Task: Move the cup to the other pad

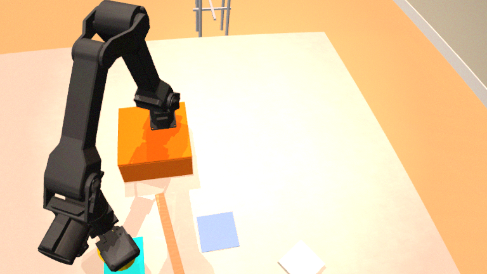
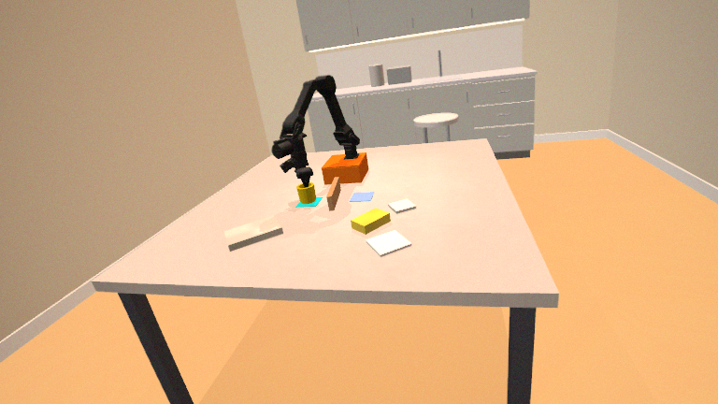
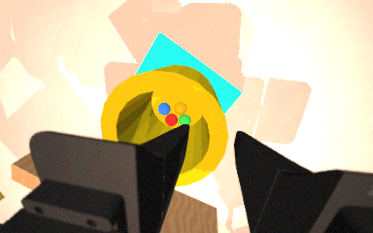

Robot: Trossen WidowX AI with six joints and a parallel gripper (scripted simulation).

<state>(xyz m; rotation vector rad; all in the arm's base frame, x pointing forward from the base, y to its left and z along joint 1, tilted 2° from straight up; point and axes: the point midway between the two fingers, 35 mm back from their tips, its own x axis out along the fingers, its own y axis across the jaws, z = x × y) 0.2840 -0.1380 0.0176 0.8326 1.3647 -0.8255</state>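
The yellow cup (image 1: 125, 267) (image 2: 306, 193) (image 3: 126, 112) stands upright on the cyan pad (image 1: 138, 245) (image 2: 316, 201) (image 3: 165, 53). Several coloured marbles (image 3: 172, 115) lie at its bottom. My gripper (image 1: 118, 251) (image 2: 304, 174) (image 3: 212, 134) is right over the cup and open. One finger is inside the cup and the other outside, with the near wall between them and a gap on each side. The light blue pad (image 1: 217, 231) (image 2: 361, 196) lies empty on the far side of a wooden bar (image 1: 170, 231) (image 2: 333, 193) (image 3: 194, 214).
The arm's orange base box (image 1: 154, 149) (image 2: 344, 169) stands behind the pads. A small white pad (image 1: 300, 262) (image 2: 401, 205), a yellow block (image 2: 370, 220), a larger white pad (image 2: 388, 242) and a beige plank (image 2: 252, 234) lie on the table.
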